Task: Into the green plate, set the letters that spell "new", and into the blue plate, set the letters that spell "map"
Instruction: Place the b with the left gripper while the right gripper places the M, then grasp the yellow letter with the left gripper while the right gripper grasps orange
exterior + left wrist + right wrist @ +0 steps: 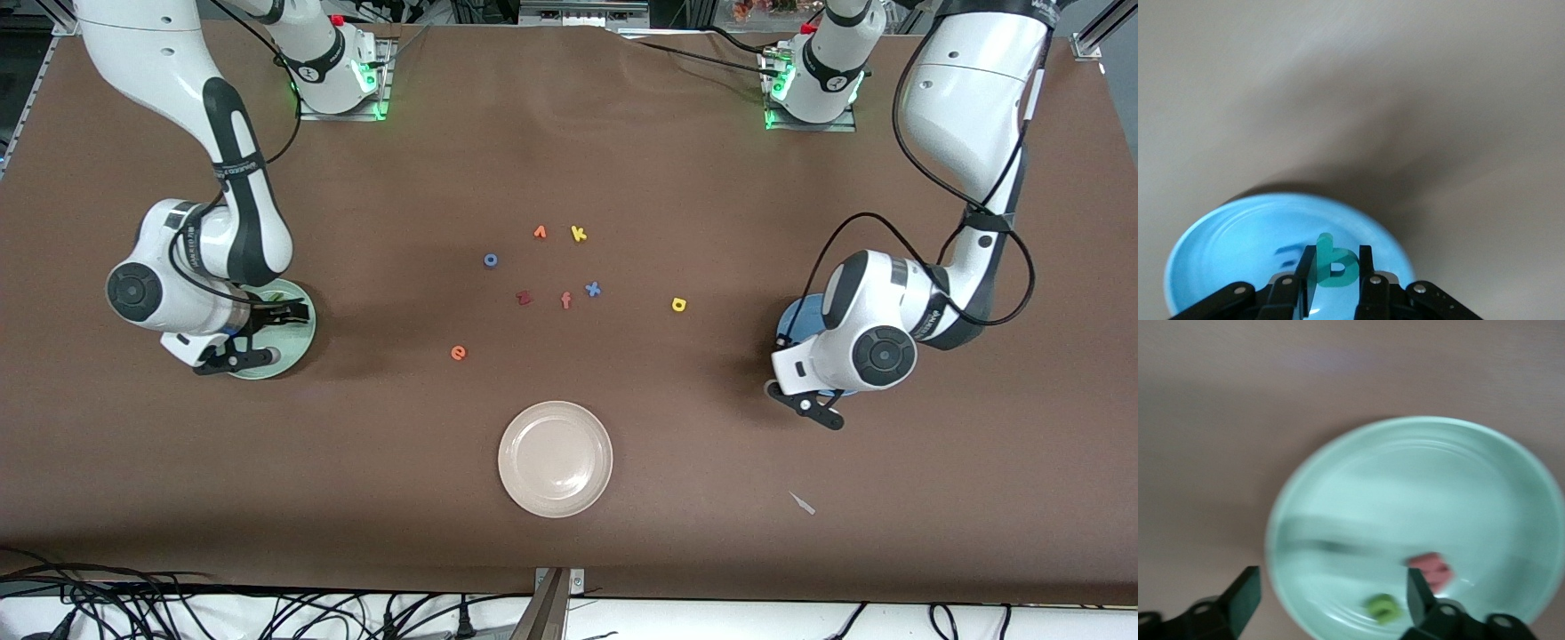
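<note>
My left gripper [1337, 267] is shut on the teal-green p [1338, 268] and holds it upright just over the blue plate [1238, 233]. A blurred dark-blue mark [1288, 252] lies in that plate. In the front view this gripper [809, 404] hangs over the blue plate [797, 318], mostly hidden by the arm. My right gripper [1333, 592] stands open over the green plate [1418, 473], where the green n [1383, 608] and the salmon-red w [1431, 568] lie. On the bare table are the orange e [458, 353] and the yellow a [679, 305].
A beige-white plate [556, 458] sits nearest the front camera. Mid-table lie a blue o [490, 260], an orange letter [540, 233], a yellow k [579, 234], a dark red z [524, 298], a salmon f [565, 300] and a blue x [593, 289].
</note>
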You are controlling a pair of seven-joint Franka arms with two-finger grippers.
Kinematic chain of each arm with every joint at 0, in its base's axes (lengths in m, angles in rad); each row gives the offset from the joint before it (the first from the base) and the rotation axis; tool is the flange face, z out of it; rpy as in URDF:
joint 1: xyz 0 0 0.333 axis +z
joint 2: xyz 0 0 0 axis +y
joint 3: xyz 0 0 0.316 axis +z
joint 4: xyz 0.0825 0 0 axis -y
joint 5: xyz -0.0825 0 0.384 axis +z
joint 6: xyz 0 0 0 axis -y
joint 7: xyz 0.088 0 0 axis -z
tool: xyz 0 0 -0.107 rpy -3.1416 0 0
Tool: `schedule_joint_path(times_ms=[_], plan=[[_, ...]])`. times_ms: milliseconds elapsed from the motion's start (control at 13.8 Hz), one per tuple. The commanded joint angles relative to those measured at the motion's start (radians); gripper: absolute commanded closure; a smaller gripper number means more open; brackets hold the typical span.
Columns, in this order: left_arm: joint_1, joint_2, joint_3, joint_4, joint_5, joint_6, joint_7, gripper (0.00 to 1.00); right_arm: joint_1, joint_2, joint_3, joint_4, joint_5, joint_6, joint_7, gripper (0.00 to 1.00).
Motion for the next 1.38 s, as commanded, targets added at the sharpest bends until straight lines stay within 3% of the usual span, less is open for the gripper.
schedule_joint_path(times_ms=[0,72,217,362,579,724,869,1086,1304], plan=[[0.019,-0.053,-0.010,-0.133,0.063,0.073,-0.005,0.49,0.036,-0.015,0.042,0.020,0.021,0.000,0.129,0.00],[0.016,-0.088,-0.010,-0.166,0.067,0.078,-0.010,0.00,0.066,-0.007,0.042,0.034,0.023,0.007,0.193,0.00],[0.008,-0.137,-0.014,-0.186,0.067,0.035,-0.011,0.00,0.149,0.005,0.042,0.068,0.023,0.008,0.366,0.00],[0.002,-0.157,-0.066,-0.185,0.062,0.019,-0.023,0.00,0.219,0.049,0.042,0.132,0.021,0.008,0.509,0.00],[-0.002,-0.156,-0.189,-0.185,0.054,0.019,-0.311,0.00,0.273,0.132,0.044,0.230,0.037,0.008,0.636,0.00],[-0.027,-0.135,-0.255,-0.185,0.054,0.030,-0.530,0.00,0.298,0.178,0.047,0.276,0.108,0.010,0.661,0.00],[-0.070,-0.122,-0.261,-0.197,0.054,0.083,-0.669,0.00,0.296,0.221,0.047,0.325,0.144,0.010,0.657,0.00],[-0.096,-0.122,-0.261,-0.272,0.059,0.217,-0.731,0.00,0.312,0.273,0.048,0.381,0.146,0.010,0.687,0.00],[-0.108,-0.096,-0.261,-0.294,0.068,0.283,-0.729,0.10,0.321,0.290,0.050,0.381,0.146,0.046,0.701,0.00]])
